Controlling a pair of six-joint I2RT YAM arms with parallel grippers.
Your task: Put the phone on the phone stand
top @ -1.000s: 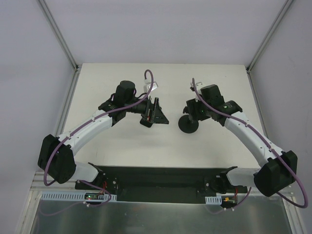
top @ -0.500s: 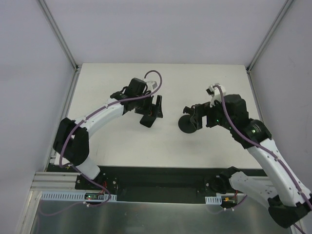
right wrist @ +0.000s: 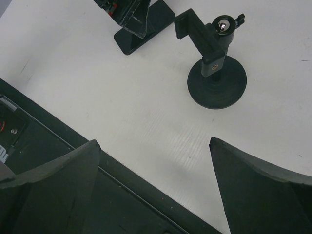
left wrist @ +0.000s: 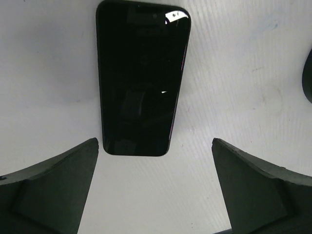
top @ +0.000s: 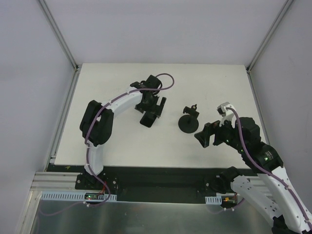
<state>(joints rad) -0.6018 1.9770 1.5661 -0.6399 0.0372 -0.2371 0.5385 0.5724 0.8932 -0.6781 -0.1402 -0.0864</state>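
Fig. | L gripper (left wrist: 155,142): jaws spread, straddling flat glossy black rectangular phone (left wrist: 141,78) for side pinch; phone lies flat on white table (top: 122,141), ungrasped | R gripper (right wrist: 152,141): spread, empty, near front edge, leaving black disc-base phone stand (right wrist: 217,80) unobstructed, beside phone

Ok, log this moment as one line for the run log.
phone flat on table, not gripped | left tool open over phone | right tool open, empty, apart from stand | stand on table, empty
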